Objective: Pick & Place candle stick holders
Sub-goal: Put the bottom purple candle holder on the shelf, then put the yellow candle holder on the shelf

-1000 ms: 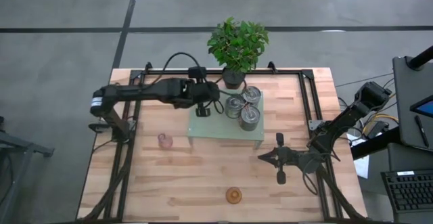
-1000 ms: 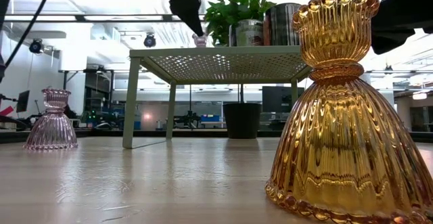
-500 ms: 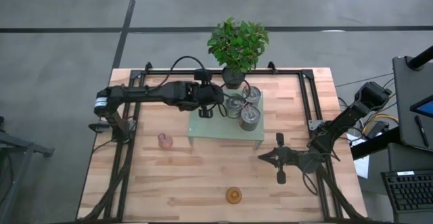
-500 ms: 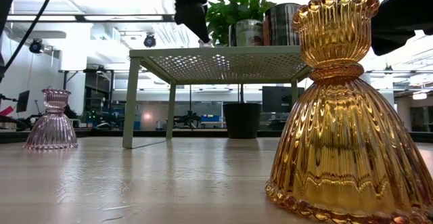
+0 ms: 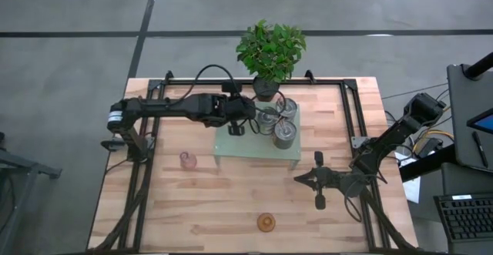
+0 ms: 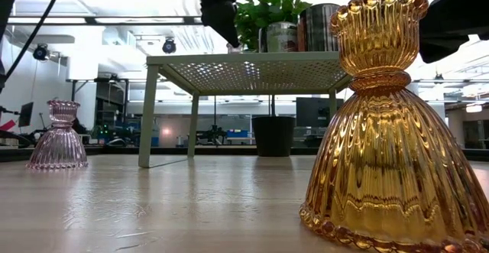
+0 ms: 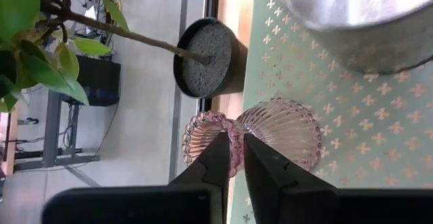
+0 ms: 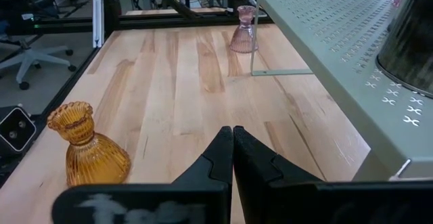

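My left gripper (image 5: 236,129) reaches over the pale green perforated stand (image 5: 254,151) and is opening at a pale pink glass holder (image 7: 270,132). This holder stands at the stand's left part, beside three silvery holders (image 5: 267,120), (image 5: 286,107), (image 5: 283,135). A second pink holder (image 5: 187,160) stands on its base on the table, left of the stand. The amber holder (image 5: 266,223) stands on its base near the table's near edge. My right gripper (image 5: 297,179) is shut and empty, low over the table to the right of the stand. My left gripper has its two fingers at the pink holder's cup rim, a thin gap apart. The holder stands upright, its base (image 7: 291,139) at the stand's top; whether the base rests on it I cannot tell.
A potted green plant (image 5: 269,51) stands at the table's far edge, just behind the stand and the silvery holders. Black frame rails run along the table's left and right sides. Bare wood lies between the stand and the near edge.
My left gripper has gone a little toward the table's right edge, toward the silvery holders, carrying the pink holder along the stand's top. It has begun to open at the holder. The right arm has kept still.
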You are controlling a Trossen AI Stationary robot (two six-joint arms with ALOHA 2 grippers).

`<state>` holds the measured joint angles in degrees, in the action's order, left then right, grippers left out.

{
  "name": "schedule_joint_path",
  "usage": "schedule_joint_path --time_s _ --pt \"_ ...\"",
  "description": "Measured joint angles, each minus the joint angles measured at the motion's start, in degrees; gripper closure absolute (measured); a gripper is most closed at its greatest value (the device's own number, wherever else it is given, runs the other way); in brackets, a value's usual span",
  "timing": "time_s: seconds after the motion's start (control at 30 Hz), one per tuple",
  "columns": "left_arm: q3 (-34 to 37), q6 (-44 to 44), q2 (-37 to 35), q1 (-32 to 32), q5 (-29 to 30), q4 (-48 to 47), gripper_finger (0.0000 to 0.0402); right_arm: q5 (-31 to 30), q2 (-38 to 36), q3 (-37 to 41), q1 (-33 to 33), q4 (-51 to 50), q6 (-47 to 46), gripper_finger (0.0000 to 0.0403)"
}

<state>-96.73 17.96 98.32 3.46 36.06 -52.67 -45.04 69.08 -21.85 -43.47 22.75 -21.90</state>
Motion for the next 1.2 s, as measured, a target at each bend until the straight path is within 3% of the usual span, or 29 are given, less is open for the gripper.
schedule_joint_path --time_s 0.5,0.77,1.2 --pt "-0.62 -1.72 0.15 -0.79 -0.62 0.72 0.0271 0.00 0.00 0.00 -0.02 0.06 -0.23 0.0394" --pt "-5.41 0.43 0.11 -4.57 7.12 0.12 0.0266 0.00 0.00 0.00 -0.02 0.06 -0.21 0.0394" --pt "-7.10 -15.71 -0.07 -17.82 1.59 -6.07 0.0266 0.07 0.00 0.00 0.00 0.09 -0.53 0.0394"
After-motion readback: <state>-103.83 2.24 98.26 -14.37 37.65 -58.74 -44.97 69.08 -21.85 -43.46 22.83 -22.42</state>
